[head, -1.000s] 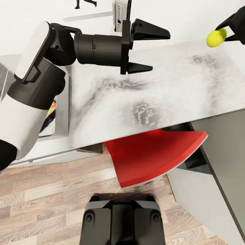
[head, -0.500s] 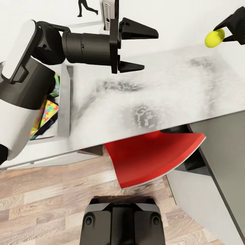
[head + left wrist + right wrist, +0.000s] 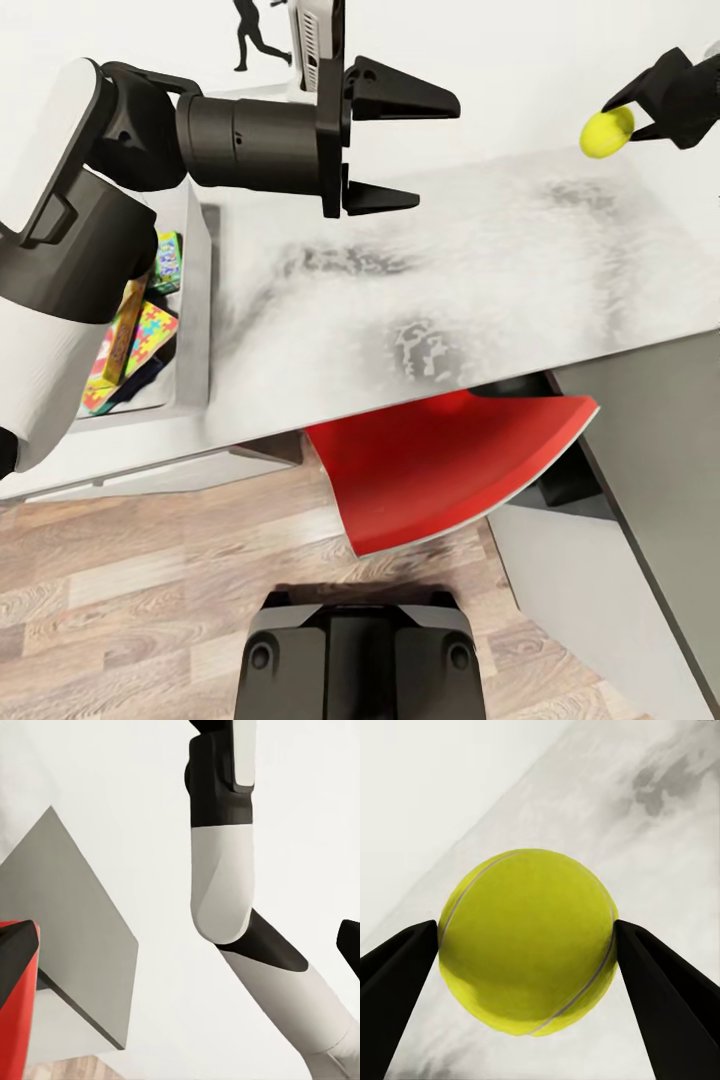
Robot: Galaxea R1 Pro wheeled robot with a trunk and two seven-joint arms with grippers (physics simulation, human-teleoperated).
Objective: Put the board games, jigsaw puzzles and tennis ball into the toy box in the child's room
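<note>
My right gripper (image 3: 614, 122) is shut on the yellow tennis ball (image 3: 604, 136), held just above the table's far right part. In the right wrist view the ball (image 3: 529, 945) sits squeezed between the two black fingers (image 3: 397, 979). The grey toy box (image 3: 193, 300) stands on the table at the left, partly hidden by my left arm. Inside it lie a multicoloured jigsaw puzzle (image 3: 152, 330) and other flat colourful toys stacked at angles. My left gripper (image 3: 438, 150) hangs open and empty over the table's back edge, to the right of the box.
The white marbled table (image 3: 480, 270) runs across the view. A red chair (image 3: 440, 465) is tucked under its front edge. A grey block (image 3: 660, 450) stands at the right. My base (image 3: 360, 650) rests on the wood floor below. A white device (image 3: 320, 40) stands behind my left gripper.
My right gripper has carried the tennis ball a little to the left. My left arm has drawn back to the left, uncovering the toy box and its contents.
</note>
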